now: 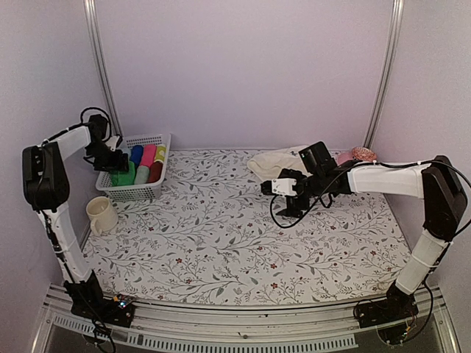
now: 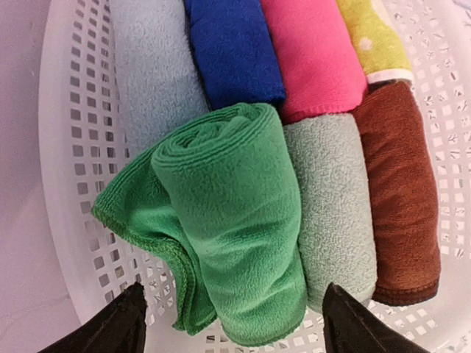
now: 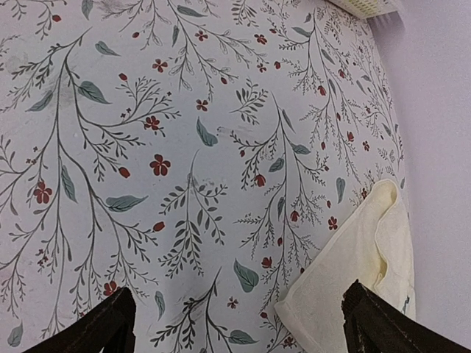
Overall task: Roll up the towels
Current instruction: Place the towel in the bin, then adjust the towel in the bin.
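The green towel (image 2: pixel 235 220) is rolled into a short cylinder and lies in the white basket (image 2: pixel 66 147), one loose flap hanging off its left side. My left gripper (image 2: pixel 232 288) hovers over that roll, open, its fingertips (image 2: pixel 125 316) standing apart on either side of the roll's near end without touching it. From above, the left gripper (image 1: pixel 118 163) hangs over the basket's left end beside the green towel (image 1: pixel 125 176). The cream-white towel (image 1: pixel 276 162) lies rumpled and unrolled at the back of the table. My right gripper (image 1: pixel 288 198) is open just in front of it. One corner of the cream-white towel (image 3: pixel 353 287) lies under its right fingertip.
The basket (image 1: pixel 140 193) also holds rolls of blue (image 2: pixel 232 44), pink (image 2: pixel 313 51), yellow (image 2: pixel 372 37), brown (image 2: pixel 401 198) and pale grey-green (image 2: pixel 331 206). A cream mug (image 1: pixel 101 215) stands in front of the basket. A pink dish (image 1: pixel 352 155) sits at the back right.
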